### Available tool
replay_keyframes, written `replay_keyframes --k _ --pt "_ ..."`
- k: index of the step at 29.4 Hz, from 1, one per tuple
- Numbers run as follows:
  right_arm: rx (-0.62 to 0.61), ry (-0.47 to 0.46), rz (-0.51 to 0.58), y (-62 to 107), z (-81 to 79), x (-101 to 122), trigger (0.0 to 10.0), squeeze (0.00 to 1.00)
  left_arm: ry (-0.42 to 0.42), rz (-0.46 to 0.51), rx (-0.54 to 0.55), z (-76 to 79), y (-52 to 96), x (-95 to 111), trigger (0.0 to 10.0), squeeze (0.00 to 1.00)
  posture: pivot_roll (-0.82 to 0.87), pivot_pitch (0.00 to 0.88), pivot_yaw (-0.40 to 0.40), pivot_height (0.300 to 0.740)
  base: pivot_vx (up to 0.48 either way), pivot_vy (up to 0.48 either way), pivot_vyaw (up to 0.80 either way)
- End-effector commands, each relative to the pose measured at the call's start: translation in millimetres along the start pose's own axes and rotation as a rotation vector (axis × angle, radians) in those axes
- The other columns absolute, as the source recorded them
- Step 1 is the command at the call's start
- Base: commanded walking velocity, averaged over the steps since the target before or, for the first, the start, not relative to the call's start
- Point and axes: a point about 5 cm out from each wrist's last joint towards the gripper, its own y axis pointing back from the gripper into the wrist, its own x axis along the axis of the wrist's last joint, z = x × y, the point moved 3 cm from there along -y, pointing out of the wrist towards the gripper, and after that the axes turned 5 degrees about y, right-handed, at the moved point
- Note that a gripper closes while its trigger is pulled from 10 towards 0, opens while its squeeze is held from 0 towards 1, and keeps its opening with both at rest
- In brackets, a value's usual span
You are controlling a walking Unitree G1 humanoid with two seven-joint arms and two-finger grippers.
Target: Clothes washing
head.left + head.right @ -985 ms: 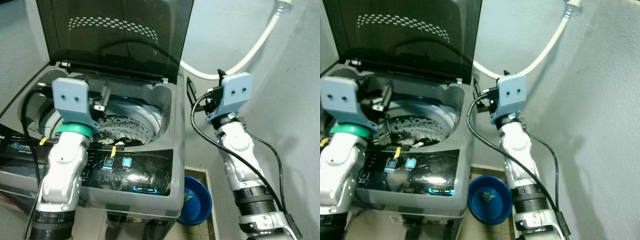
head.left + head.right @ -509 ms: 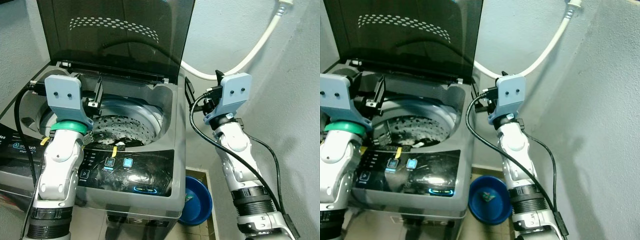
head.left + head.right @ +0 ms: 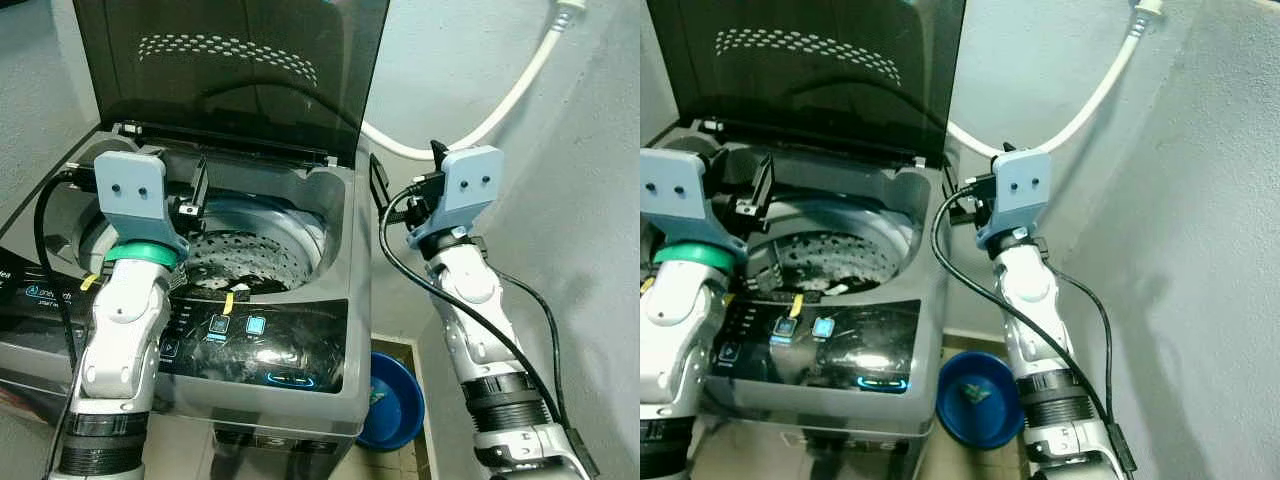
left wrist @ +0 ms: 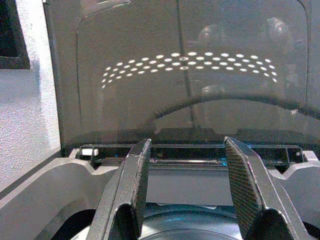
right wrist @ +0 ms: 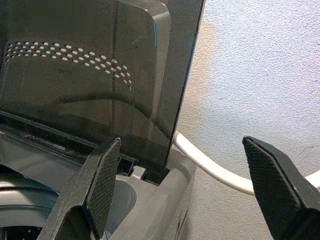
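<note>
The left arm rises from the lower left, its forearm nearly upright in front of the control panel, wrist bent so the left hand reaches forward over the near-left rim of the washing machine. Its two black fingers stand moderately apart with nothing between them, pointing toward the back of the opening and the raised lid. The lid is dark, see-through, and stands upright at the rear of the machine.

Below the left hand lies the drum, its perforated metal wall visible, with something dark lying low inside; what it is cannot be told. Two small yellow tags sit on the front rim, one near the left wrist and one above the lit panel icons.

To the right of the machine, the right arm climbs steeply from the lower right, elbow low, wrist raised level with the machine's top corner. The right hand points toward the lid's right edge, its fingers spread wide and empty. A white hose curves along the wall behind it. A blue basin sits on the floor between the machine and the right arm.
</note>
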Motion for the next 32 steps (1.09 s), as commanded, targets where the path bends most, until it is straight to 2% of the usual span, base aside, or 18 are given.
replay_keyframes --k 1,32 --pt "-0.02 -0.002 -0.022 4.6 4.2 -5.3 10.0 0.0 -0.007 0.006 -0.012 3.6 -1.8 0.6 10.0 0.0 0.09 0.0 -0.03 0.74 -0.244 0.0 0.0" --pt "0.002 0.022 -0.019 5.7 1.1 -4.5 10.0 0.0 -0.008 0.01 -0.014 4.1 -3.5 2.1 10.0 0.0 0.09 0.0 -0.025 0.74 -0.306 0.0 0.0"
